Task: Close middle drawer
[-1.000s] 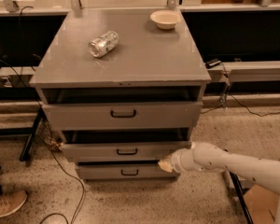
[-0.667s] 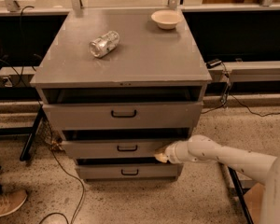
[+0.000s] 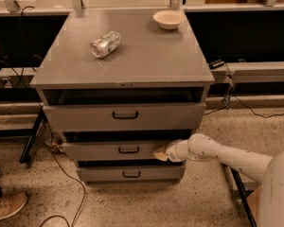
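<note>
The grey metal cabinet (image 3: 128,60) has three drawers. The middle drawer (image 3: 109,150) has a wide flat grey front and a small black handle (image 3: 128,150); it stands slightly pulled out, with a dark gap above it. My gripper (image 3: 161,152) is at the end of the white arm (image 3: 222,157) reaching in from the right. Its tip rests against the right part of the middle drawer's front. The top drawer (image 3: 125,116) also stands a little open. The bottom drawer (image 3: 130,174) sits below.
A crushed can (image 3: 105,44) lies on the cabinet top and a cream bowl (image 3: 168,19) stands at its back right. Cables run over the speckled floor on the left (image 3: 61,174). A shoe (image 3: 7,207) is at bottom left. A shelf rail (image 3: 255,72) is at right.
The arm has swung left and the gripper has moved along the middle drawer's front toward its centre. The drawer front sits slightly further in than before.
</note>
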